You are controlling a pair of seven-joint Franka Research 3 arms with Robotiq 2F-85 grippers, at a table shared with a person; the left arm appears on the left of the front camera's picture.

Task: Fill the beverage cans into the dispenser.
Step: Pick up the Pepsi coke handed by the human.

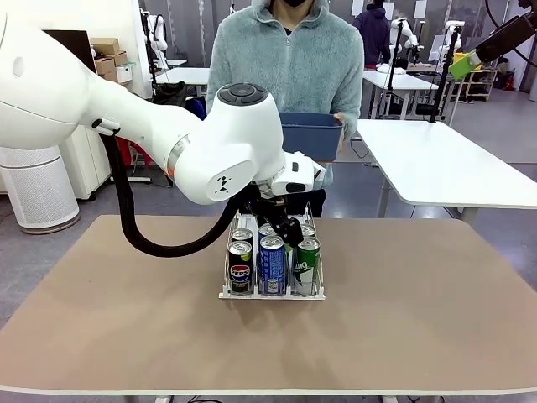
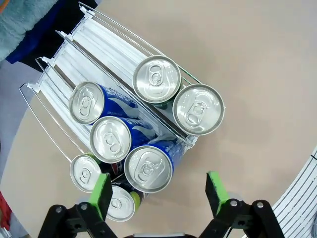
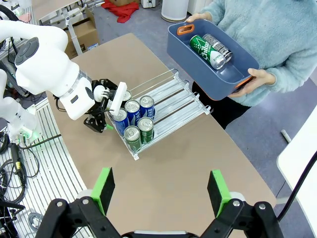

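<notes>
Hovering just above the front-lip end of the dispenser (image 3: 177,101), the left gripper (image 2: 158,194) has its green pads spread as wide as they go, with nothing between them (silver can tops show below the gap).

Beverage cans (image 2: 148,168) stand upright in the dispenser, seven tops counted from the left wrist view, all bunched toward its front lip. Seen from the robot's side:
- left lane: black Pepsi can (image 1: 241,269) at the lip, one more touching behind it
- middle lane: blue can (image 1: 272,265) at the lip, two more blue ones in line behind
- right lane: green can (image 1: 307,267) at the lip, one more behind

The dispenser itself sits flat on the table (image 1: 436,311), about mid-width.

The right gripper (image 3: 161,191) hangs high over the robot's side of the dispenser, well apart from it; its jaws are wide open and hold nothing.

Beyond the dispenser's far end, a person holds a dark blue bin (image 3: 181,52) off the table, one hand (image 3: 257,77) at each short end. Two cans lie on their sides inside it: a green one (image 3: 200,46) and a silver-and-dark one (image 3: 219,47) (label unreadable).
</notes>
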